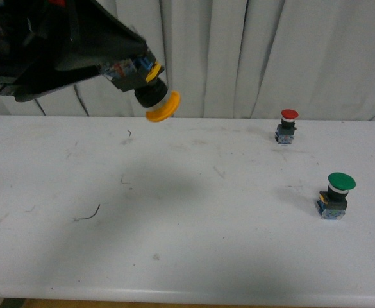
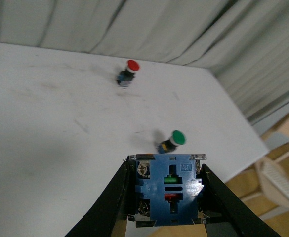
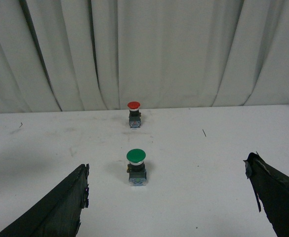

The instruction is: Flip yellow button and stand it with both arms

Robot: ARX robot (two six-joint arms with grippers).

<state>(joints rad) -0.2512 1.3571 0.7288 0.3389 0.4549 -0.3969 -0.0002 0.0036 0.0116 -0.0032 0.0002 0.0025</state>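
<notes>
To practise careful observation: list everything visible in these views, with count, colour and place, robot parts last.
yellow button: one, yellow cap, blue base, held above the table's far left, cap tilted downward
green button: one, green cap, upright on the table, near right
red button: one, red cap, upright, far right
table: one, white, scuffed, spanning the front view
curtain: one, pale grey, behind the table
wooden frame: one, pale, beyond the table's edge
left tool: one, black, shut on the yellow button's base
right tool: one, black, open, empty
</notes>
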